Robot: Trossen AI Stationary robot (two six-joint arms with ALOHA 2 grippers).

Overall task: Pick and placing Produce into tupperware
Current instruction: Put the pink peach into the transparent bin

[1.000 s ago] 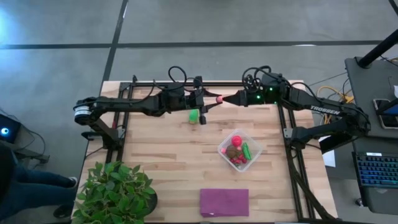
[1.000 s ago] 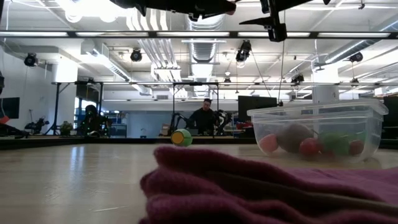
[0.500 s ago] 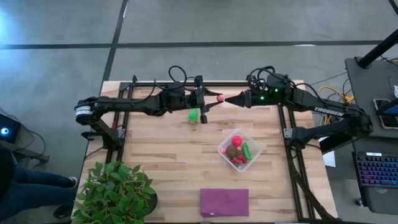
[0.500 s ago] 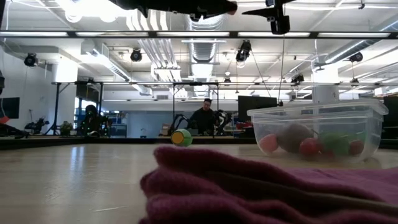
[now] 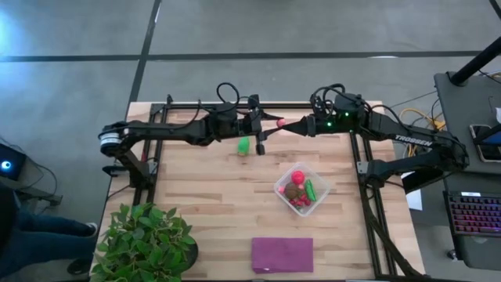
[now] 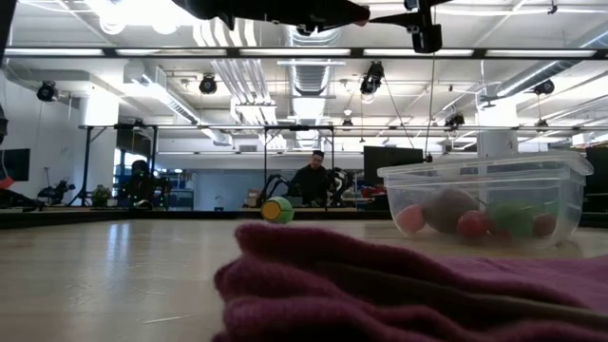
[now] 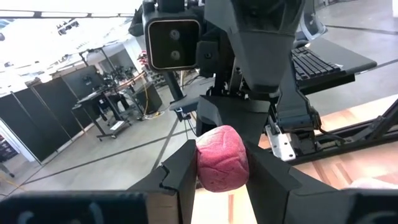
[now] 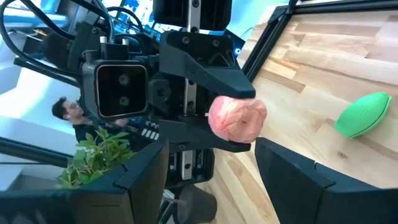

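now pink berry [image 7: 222, 158] clamped in left tool [image 7: 219, 163], right tool [image 8: 211, 162] facing.

— Premises, type? Standing here, what are you seeing?
— Robotics lab: exposed ceiling ducts [image 6: 313, 71] are running overhead, a person [image 6: 312, 180] is sitting behind distant benches, a keyboard [image 5: 476, 213] is glowing beside the wooden table [image 5: 203, 196].

Pink berry [image 7: 222, 158]; green piece [image 5: 244, 146]; clear tupperware [image 5: 319, 178]; purple cloth [image 5: 282, 255]; pale wood table [image 5: 203, 196].

overhead down, low level, wrists facing
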